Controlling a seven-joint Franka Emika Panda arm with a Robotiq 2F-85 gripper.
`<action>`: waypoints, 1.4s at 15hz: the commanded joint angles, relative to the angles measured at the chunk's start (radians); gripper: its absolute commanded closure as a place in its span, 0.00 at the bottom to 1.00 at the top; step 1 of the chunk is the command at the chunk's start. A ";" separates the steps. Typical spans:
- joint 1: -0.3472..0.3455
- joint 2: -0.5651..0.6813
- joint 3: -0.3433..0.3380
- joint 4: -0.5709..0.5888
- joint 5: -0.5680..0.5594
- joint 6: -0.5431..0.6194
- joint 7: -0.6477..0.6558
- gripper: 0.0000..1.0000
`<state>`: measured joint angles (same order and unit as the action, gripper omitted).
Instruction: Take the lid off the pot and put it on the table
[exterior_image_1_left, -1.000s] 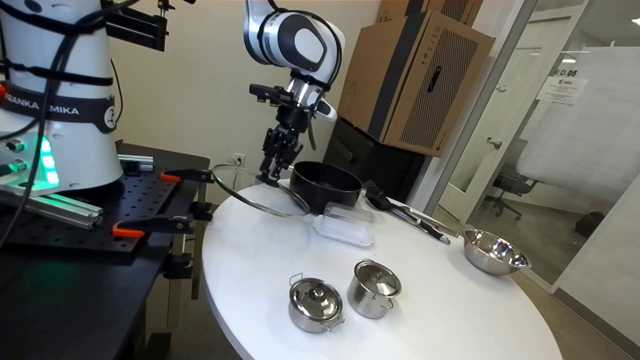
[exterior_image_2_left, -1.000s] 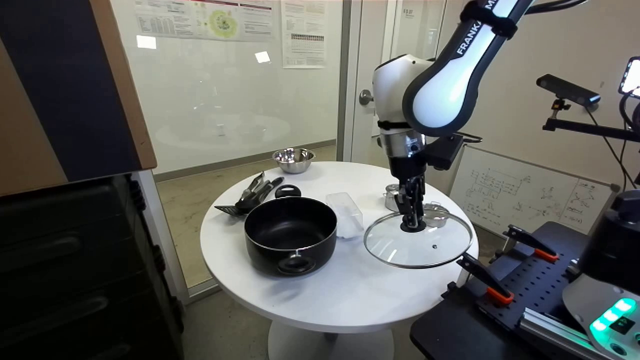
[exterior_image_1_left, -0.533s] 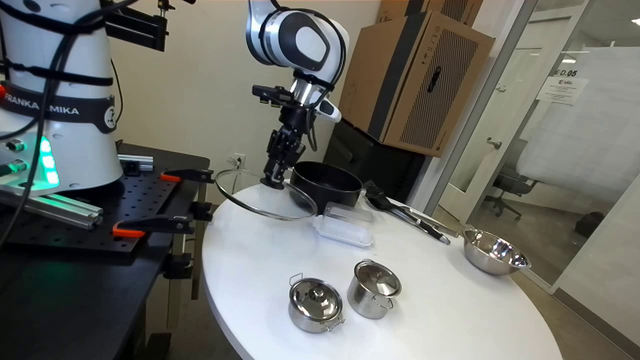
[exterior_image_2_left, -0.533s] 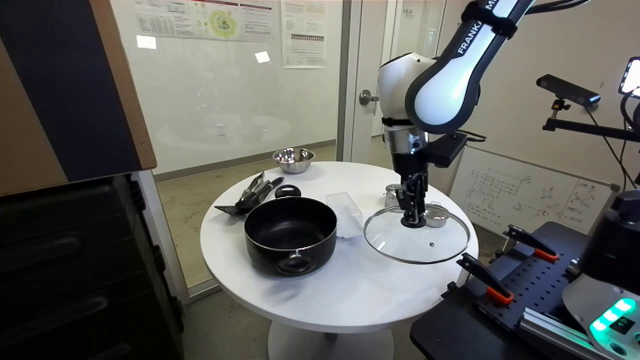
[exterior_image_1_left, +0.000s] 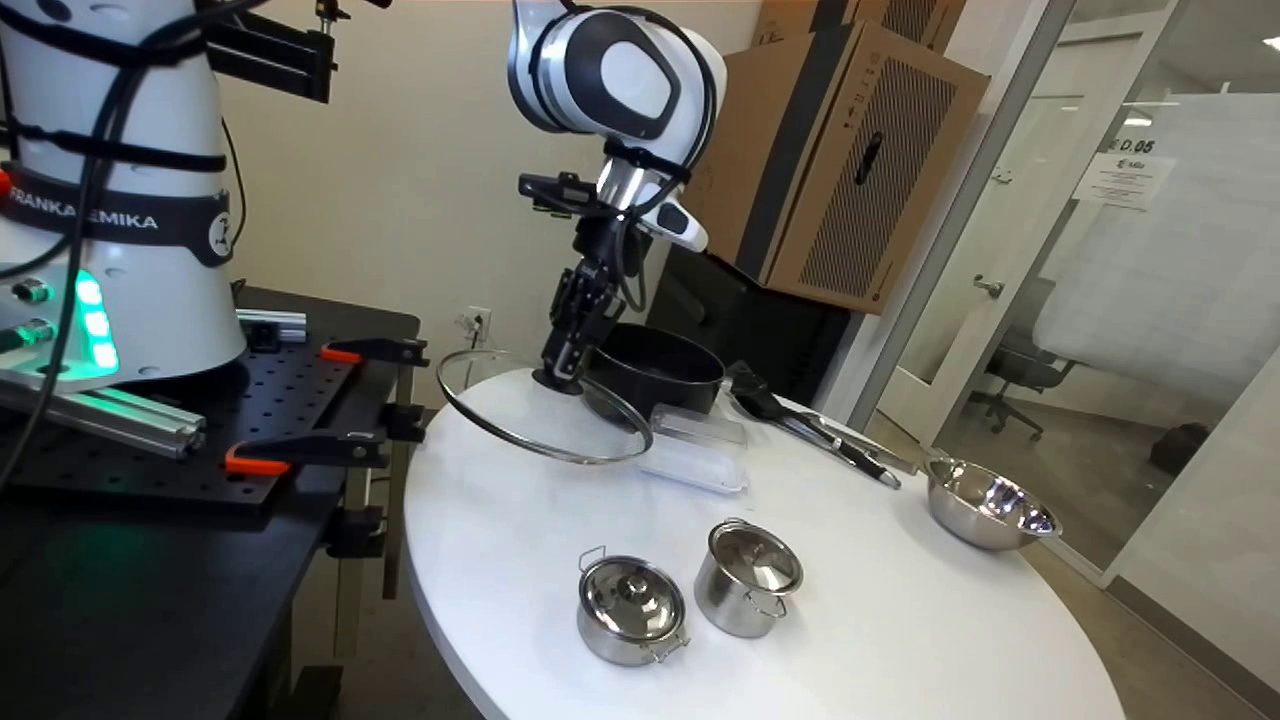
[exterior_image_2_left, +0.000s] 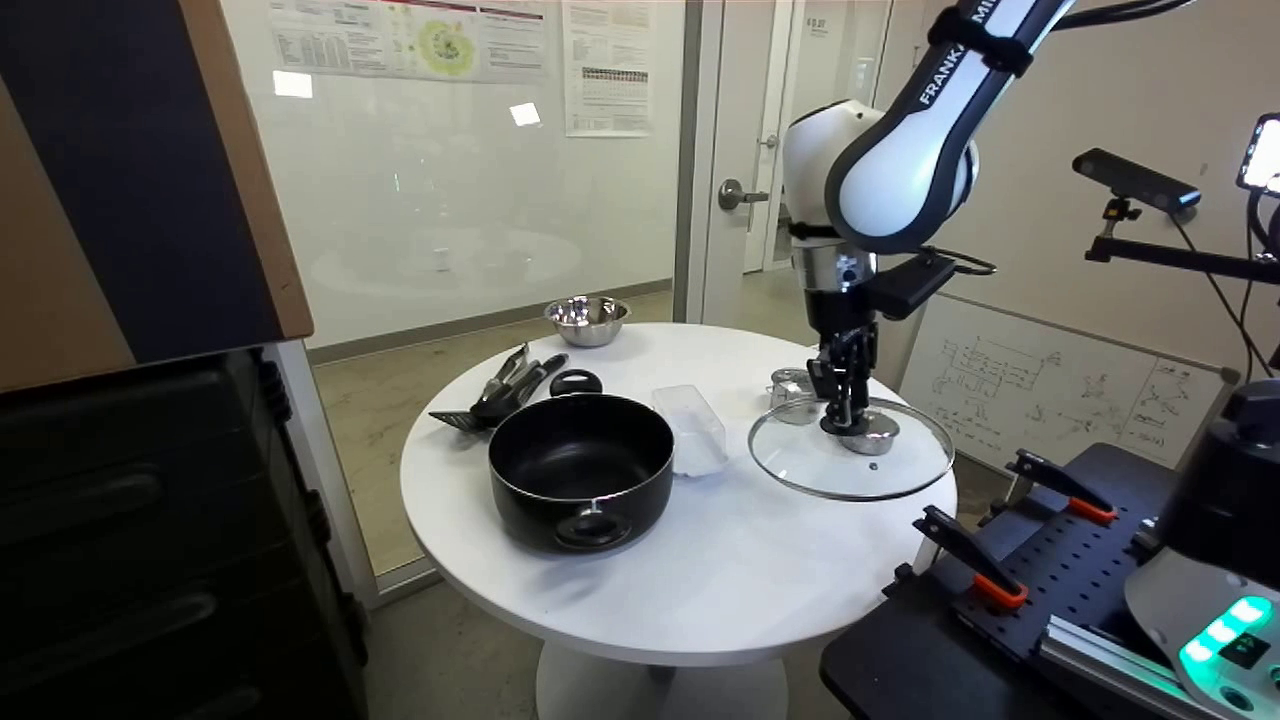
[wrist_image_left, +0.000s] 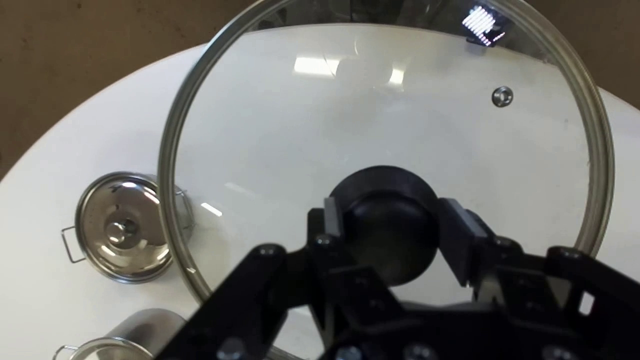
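Observation:
The clear glass lid (exterior_image_1_left: 515, 425) hangs above the white table (exterior_image_1_left: 880, 630), apart from the pot, and looks tilted in an exterior view. My gripper (exterior_image_1_left: 563, 368) is shut on its dark centre knob. In an exterior view, the lid (exterior_image_2_left: 800, 465) is right of the open black pot (exterior_image_2_left: 580, 510), with my gripper (exterior_image_2_left: 847, 412) above it. In the wrist view, my gripper's fingers (wrist_image_left: 390, 220) press both sides of the knob, and the lid (wrist_image_left: 370, 120) covers much of the table (wrist_image_left: 115, 125). The pot (exterior_image_1_left: 655, 375) is partly hidden behind the gripper and lid.
Two small steel pots (exterior_image_1_left: 630, 610) (exterior_image_1_left: 745, 580) stand near the lid; one shows through the glass in an exterior view (exterior_image_2_left: 872, 435). A clear plastic box (exterior_image_2_left: 690, 430) lies between pot and lid. Black utensils (exterior_image_1_left: 800, 425) and a steel bowl (exterior_image_1_left: 990, 505) are farther off.
My gripper has carried the lid farther from the pot: right and downward in an exterior view, toward the small steel pots. The grip on the knob has stayed the same.

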<state>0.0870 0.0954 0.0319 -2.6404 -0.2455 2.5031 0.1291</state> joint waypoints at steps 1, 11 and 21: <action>-0.012 0.026 -0.021 0.013 -0.053 0.008 0.043 0.76; 0.060 0.212 -0.068 0.093 -0.091 0.190 0.177 0.76; 0.186 0.383 -0.157 0.184 -0.097 0.220 0.262 0.76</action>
<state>0.2311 0.4457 -0.0848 -2.4926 -0.3265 2.7003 0.3512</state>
